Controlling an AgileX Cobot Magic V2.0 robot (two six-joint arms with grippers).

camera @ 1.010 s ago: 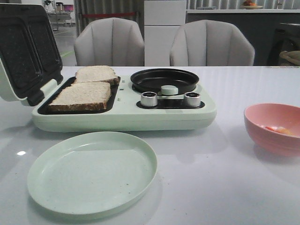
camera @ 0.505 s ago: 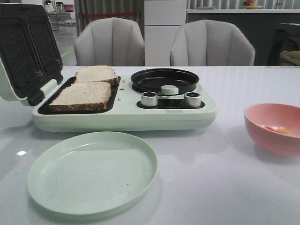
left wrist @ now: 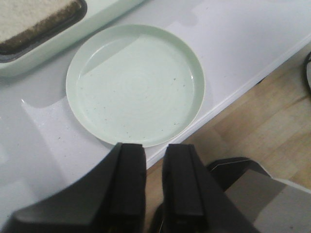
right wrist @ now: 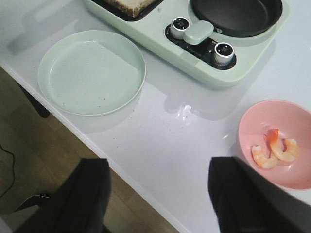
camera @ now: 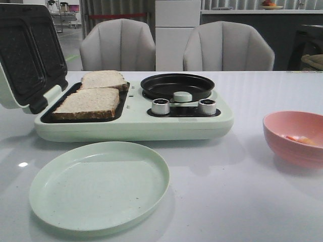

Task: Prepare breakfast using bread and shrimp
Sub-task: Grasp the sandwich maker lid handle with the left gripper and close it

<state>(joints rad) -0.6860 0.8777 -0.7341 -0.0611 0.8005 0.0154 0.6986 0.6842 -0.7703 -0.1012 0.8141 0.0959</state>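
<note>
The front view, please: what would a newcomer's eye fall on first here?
Most likely the mint-green breakfast maker across the table, lid open, with two slices of bread on its left plate and a black pan on its right. Nearer sits an empty green plate; a pink bowl at right holds shrimp.

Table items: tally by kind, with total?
Bread slices: 2, near slice and far slice, both on the grill tray
Shrimp: 2, in the pink bowl
Pink bowl: 1
Green plate: 1
Breakfast maker: 1
Black pan: 1
Total: 8
</note>
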